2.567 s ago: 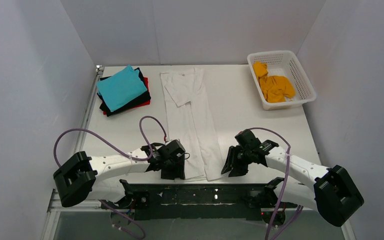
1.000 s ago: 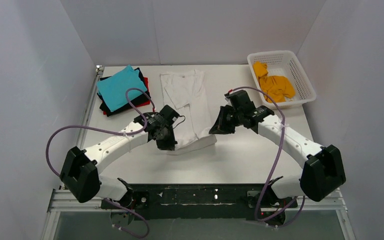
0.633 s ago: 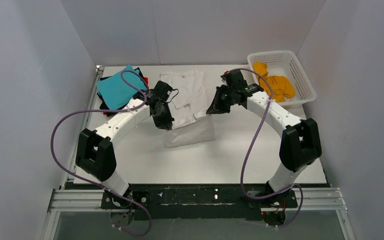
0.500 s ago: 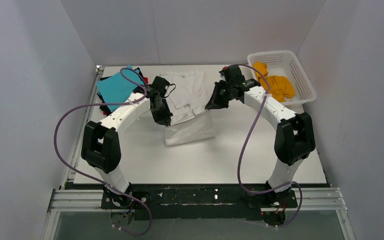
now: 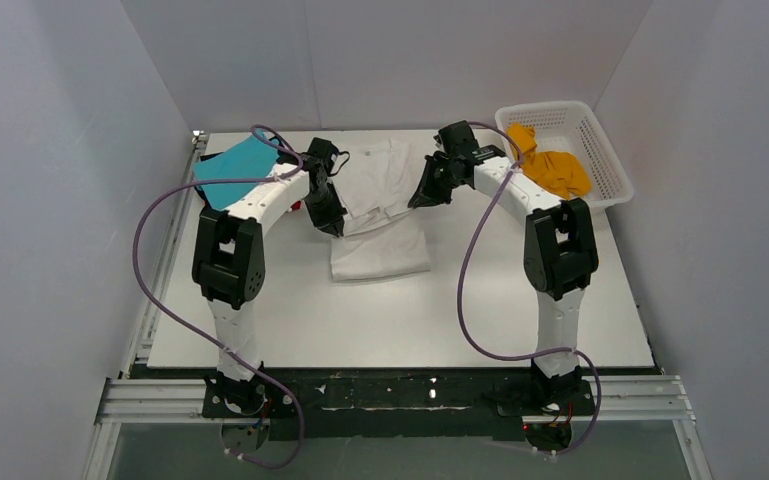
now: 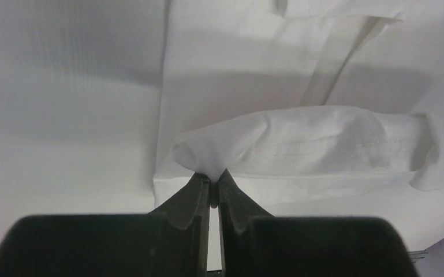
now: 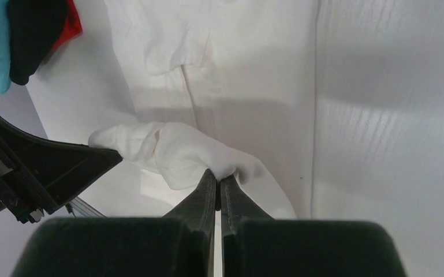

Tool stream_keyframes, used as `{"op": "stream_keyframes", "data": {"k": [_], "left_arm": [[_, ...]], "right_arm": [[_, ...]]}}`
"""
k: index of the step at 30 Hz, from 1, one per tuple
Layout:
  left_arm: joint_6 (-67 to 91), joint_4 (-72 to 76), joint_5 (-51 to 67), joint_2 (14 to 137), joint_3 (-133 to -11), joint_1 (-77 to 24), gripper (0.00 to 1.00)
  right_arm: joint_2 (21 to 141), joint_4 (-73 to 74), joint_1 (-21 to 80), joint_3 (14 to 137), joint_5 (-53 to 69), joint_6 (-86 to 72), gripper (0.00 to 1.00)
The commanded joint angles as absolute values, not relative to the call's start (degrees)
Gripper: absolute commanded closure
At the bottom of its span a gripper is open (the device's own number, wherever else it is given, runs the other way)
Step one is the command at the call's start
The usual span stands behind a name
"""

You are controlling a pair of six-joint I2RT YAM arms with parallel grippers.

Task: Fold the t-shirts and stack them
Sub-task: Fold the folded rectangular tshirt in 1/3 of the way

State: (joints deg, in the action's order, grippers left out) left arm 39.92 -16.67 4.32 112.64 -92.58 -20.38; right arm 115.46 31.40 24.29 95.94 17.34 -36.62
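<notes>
Careful: your left gripper (image 6: 213, 176) and right gripper (image 7: 216, 176) both clamp the shirt (image 5: 380, 255) hem. Move them unevenly and the fold lands skewed.

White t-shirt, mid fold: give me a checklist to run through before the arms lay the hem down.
1. Grip of the left tool on the hem of the white t-shirt: ok, shut on cloth.
2. Grip of the right tool on the hem: ok, shut on cloth.
3. Hem flat between the tools: not ok, it is bunched.
4. Folded lower half lying flat: ok.
5. Gap between the left arm and the teal t-shirt: cannot tell.
</notes>
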Motion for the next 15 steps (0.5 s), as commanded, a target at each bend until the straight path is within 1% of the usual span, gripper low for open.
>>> {"op": "stream_keyframes", "data": {"k": [1, 5, 6, 8, 9, 10, 11, 12, 13, 15], "left_arm": [[38.77, -23.19, 5.33, 115.28, -95.04, -19.04, 0.92], [37.98, -23.70, 5.80, 118.25, -97.78, -18.56, 0.79], [38.05, -24.47, 6.15, 118.92, -99.09, -18.36, 0.75], [37.84, -24.78, 6.94, 119.26, -101.16, -18.01, 0.60], [37.69, -24.83, 7.09, 118.89, -101.85, -17.94, 0.48], [37.37, -24.98, 6.90, 118.23, -102.39, -17.81, 0.36], [37.03, -25.20, 6.60, 117.12, -102.67, -17.76, 0.28], [36.71, -25.18, 6.54, 115.91, -102.43, -17.68, 0.19], [36.40, -24.91, 6.51, 114.16, -101.68, -17.69, 0.04], [36.38, -24.35, 6.55, 110.48, -98.67, -17.75, 0.02]], "right_arm": [[118.56, 29.69, 23.48, 100.81, 18.51, -35.82, 0.99], [121.57, 29.63, 22.94, 103.19, 20.26, -36.89, 0.99], [122.31, 30.04, 22.72, 104.16, 21.29, -37.11, 0.90], [123.05, 30.02, 22.09, 105.68, 22.72, -37.41, 0.69], [123.08, 30.09, 21.91, 106.53, 22.91, -37.45, 0.60], [123.02, 30.44, 21.89, 107.36, 22.86, -37.15, 0.48], [122.78, 30.90, 21.82, 108.22, 22.87, -36.48, 0.35], [122.40, 31.57, 21.80, 108.78, 22.79, -35.83, 0.27], [121.76, 31.94, 21.80, 108.80, 22.77, -34.99, 0.24], [119.80, 32.37, 21.80, 107.20, 22.79, -33.77, 0.20]]}}
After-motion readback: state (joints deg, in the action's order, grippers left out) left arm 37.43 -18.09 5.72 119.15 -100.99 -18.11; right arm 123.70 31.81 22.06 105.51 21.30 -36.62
